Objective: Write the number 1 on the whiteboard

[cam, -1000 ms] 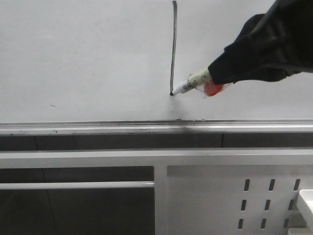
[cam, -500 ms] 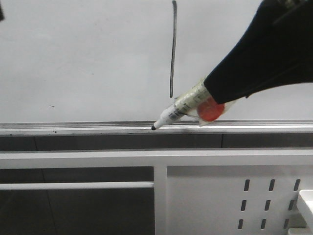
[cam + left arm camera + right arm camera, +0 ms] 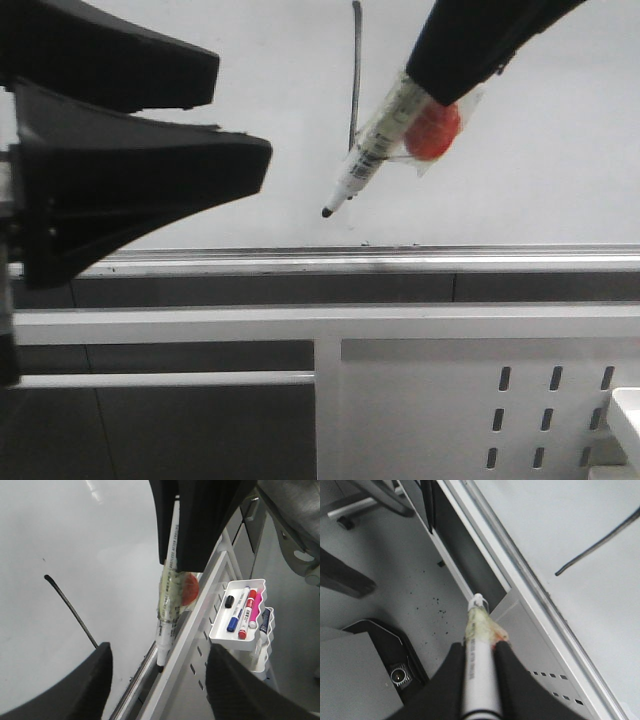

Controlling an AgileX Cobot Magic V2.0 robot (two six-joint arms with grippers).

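Note:
The number 1 (image 3: 355,60) is a thin black, nearly vertical stroke on the whiteboard (image 3: 200,200). It also shows as a slanted line in the wrist views, the number 1 (image 3: 70,607) and the number 1 (image 3: 600,542). My right gripper (image 3: 437,82) comes in from the top right, shut on a white marker pen (image 3: 368,160) wrapped in tape with a red blob. The pen's black tip points down-left, below the stroke's lower end. The pen (image 3: 480,675) is clamped between the two black fingers. My left gripper (image 3: 242,115) stands open at the left, nothing between its fingers (image 3: 87,685).
A metal rail (image 3: 420,262) runs along the board's lower edge. Below it is a white perforated panel (image 3: 450,400). A white tray (image 3: 225,632) holding several coloured markers hangs on that panel. A black device (image 3: 395,672) lies on the floor.
The pen tip left the stroke's lower end, dipped to the rail, then rose again. My left gripper has come into the front view from the left.

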